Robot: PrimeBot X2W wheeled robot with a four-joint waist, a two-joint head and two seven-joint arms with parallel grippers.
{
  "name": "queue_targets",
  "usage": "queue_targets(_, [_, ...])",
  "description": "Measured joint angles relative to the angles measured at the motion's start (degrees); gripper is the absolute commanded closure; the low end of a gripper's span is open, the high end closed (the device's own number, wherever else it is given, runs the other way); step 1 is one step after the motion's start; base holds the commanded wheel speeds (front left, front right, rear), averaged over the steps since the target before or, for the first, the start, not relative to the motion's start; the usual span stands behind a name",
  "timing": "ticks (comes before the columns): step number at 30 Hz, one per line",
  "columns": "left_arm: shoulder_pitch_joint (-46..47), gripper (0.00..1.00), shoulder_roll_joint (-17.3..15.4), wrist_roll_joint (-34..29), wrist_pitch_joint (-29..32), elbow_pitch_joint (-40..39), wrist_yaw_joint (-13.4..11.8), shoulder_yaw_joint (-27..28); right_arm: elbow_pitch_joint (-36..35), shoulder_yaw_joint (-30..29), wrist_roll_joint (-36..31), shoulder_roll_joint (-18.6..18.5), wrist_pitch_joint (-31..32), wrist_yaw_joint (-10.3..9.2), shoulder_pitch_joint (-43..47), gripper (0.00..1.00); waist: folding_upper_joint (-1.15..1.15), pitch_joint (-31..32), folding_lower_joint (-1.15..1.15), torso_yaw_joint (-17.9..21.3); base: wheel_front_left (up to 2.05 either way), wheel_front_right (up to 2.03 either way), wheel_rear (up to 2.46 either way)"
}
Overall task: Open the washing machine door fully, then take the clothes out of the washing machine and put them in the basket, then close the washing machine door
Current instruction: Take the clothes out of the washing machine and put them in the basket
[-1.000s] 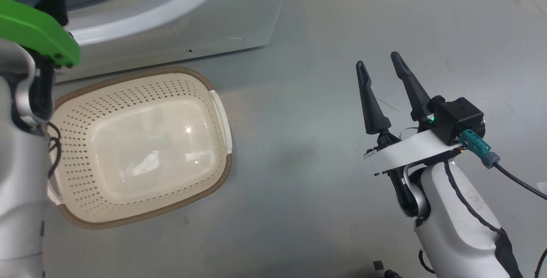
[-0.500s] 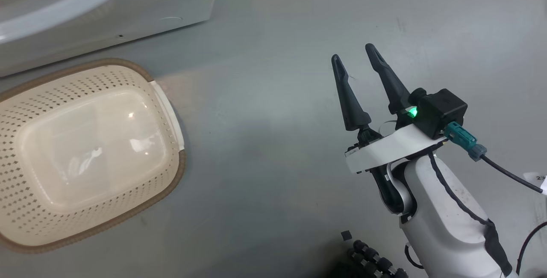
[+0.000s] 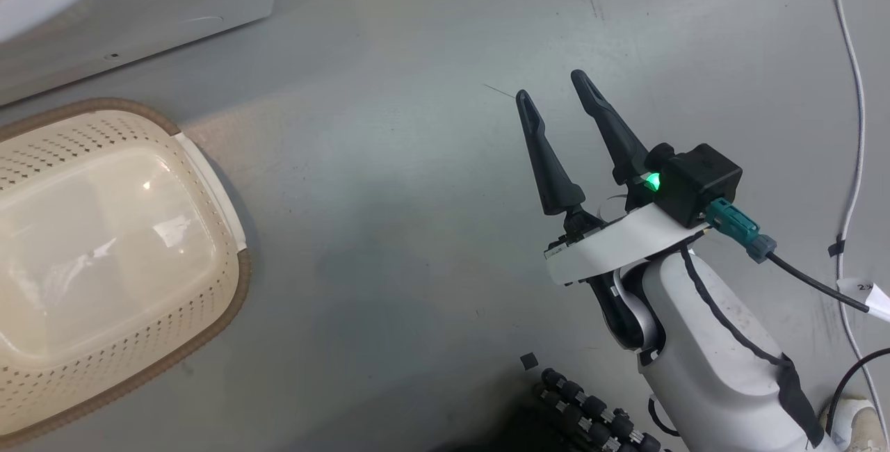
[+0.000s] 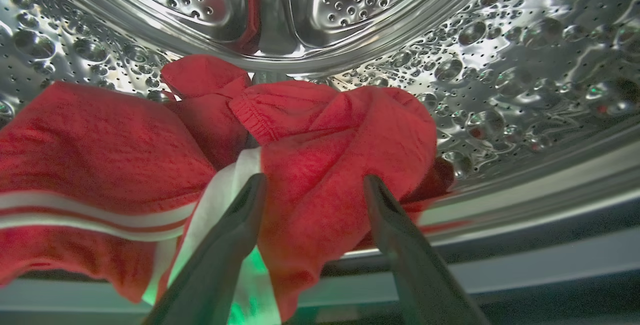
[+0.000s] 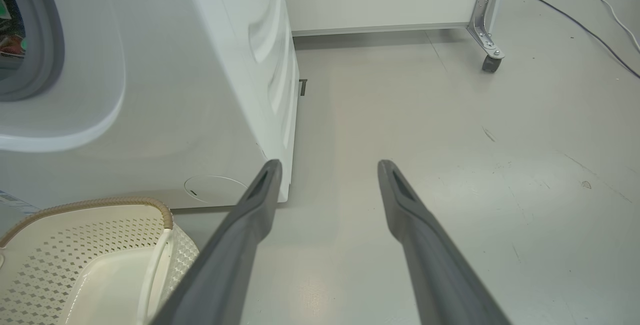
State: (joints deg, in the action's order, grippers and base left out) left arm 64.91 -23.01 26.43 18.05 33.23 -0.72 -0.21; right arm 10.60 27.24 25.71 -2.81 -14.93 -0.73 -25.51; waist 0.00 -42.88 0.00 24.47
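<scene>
Head view, left to right: we see the washing machine (image 3: 139,14) at top left with the basket (image 3: 83,132) on the floor (image 3: 389,181) just in front of it. Our right gripper (image 3: 551,85) hovers over the floor well apart from the basket, fingers wide.

Left wrist view: the clothes (image 4: 100,140), red with white stripes, lie heaped in the steel drum (image 4: 500,65). Left gripper (image 4: 315,178) fingers are spread wide with a red fold between them, not clamped; contact we cannot tell.

Right wrist view: machine on the left, basket at its foot, fingers wide over the floor.
</scene>
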Motion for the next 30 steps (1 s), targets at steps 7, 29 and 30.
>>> queue_targets(7, [1.19,0.0,-0.35,-0.83,1.32,3.68,-0.77,-0.21,-0.24,0.27,0.01,0.02,0.0,-0.53,-0.96,0.0,0.0,-0.82,0.0,0.81,0.0,0.0,0.0])
queue_targets(29, [3.01,1.0,0.93,-1.72,-4.63,8.99,-0.79,-1.6,0.81,-0.78,-0.67,0.04,0.0,-1.53,-1.04,0.0,0.0,1.57,0.0,-1.34,0.0,0.0,0.0])
queue_targets(30, [2.94,1.0,1.12,-1.74,-5.52,8.98,-0.48,-1.71,0.89,-0.97,-0.73,0.04,0.0,-1.54,-1.04,0.0,0.0,1.8,0.0,-1.56,0.0,0.0,0.0])
